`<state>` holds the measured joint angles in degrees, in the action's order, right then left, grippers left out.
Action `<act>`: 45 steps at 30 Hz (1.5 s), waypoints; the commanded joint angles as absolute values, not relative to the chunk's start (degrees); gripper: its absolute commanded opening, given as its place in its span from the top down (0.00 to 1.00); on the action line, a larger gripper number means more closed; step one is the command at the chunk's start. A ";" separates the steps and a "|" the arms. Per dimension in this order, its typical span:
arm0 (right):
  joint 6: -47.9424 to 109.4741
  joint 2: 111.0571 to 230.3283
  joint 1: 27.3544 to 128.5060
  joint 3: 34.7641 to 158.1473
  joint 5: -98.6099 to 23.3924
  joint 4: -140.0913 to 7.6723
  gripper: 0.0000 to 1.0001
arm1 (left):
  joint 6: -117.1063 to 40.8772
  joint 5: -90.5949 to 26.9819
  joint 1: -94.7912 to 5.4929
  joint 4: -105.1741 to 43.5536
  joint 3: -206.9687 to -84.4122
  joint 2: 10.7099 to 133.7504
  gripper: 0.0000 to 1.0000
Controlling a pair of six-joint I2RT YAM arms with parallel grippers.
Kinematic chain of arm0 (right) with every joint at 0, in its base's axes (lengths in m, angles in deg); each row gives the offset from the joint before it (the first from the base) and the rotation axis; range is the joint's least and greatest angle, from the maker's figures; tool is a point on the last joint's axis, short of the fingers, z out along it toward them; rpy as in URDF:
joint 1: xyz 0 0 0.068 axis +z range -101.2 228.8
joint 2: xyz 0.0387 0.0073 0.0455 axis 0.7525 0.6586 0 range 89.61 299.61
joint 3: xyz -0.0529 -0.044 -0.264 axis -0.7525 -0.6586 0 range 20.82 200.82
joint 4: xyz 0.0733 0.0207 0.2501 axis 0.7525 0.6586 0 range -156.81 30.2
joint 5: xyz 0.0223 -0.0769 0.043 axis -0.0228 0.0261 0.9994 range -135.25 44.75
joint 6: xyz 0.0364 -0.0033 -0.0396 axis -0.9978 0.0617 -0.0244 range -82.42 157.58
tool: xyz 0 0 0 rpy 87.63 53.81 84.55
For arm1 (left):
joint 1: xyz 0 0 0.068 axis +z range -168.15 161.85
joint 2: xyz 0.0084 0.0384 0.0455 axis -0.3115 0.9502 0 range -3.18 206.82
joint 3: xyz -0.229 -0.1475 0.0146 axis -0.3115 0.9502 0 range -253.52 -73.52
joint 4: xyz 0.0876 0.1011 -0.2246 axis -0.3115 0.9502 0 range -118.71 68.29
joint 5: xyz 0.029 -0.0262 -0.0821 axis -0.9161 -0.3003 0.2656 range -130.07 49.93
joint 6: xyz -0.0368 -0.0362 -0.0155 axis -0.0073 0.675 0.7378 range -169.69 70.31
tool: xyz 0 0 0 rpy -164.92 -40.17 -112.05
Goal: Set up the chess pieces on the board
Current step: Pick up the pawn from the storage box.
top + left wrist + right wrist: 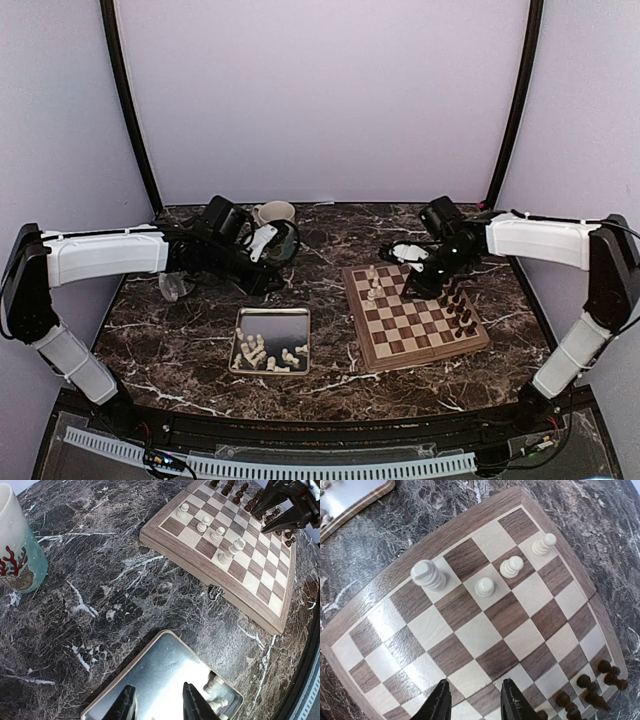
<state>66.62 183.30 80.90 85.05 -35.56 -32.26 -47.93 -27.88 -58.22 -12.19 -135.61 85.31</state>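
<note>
The board (418,330) lies right of centre, with several cream-white chess pieces (373,285) standing near its far-left corner. In the right wrist view these pieces (485,586) stand ahead of my right gripper (476,701), which hangs open over bare squares of the board (470,630) with nothing between its fingers. From above, the right gripper (420,285) is over the board's far side. More white pieces (265,352) lie in the silver tray (272,313). My left gripper (158,702) is open and empty above the tray (160,670), whose pieces (215,687) lie toward its near side.
Dark brown pieces (460,312) line the board's right edge. A cream mug (275,212) stands at the back, seen with a teal and coral pattern in the left wrist view (15,555). A small clear object (175,287) lies left of the tray.
</note>
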 commanded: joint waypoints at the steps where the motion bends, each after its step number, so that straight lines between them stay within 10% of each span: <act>1: 70.71 173.92 79.84 80.58 -29.14 -32.47 0.65 | -46.65 -28.85 -58.90 -9.92 -136.13 85.74 0.67; 45: 71.30 166.42 79.09 70.62 -27.87 -41.41 0.58 | -46.52 -33.89 -73.42 4.19 -139.10 99.26 0.70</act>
<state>70.95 165.90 79.39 71.04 -28.15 -40.22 -45.90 -34.07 -73.02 2.84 -138.95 98.78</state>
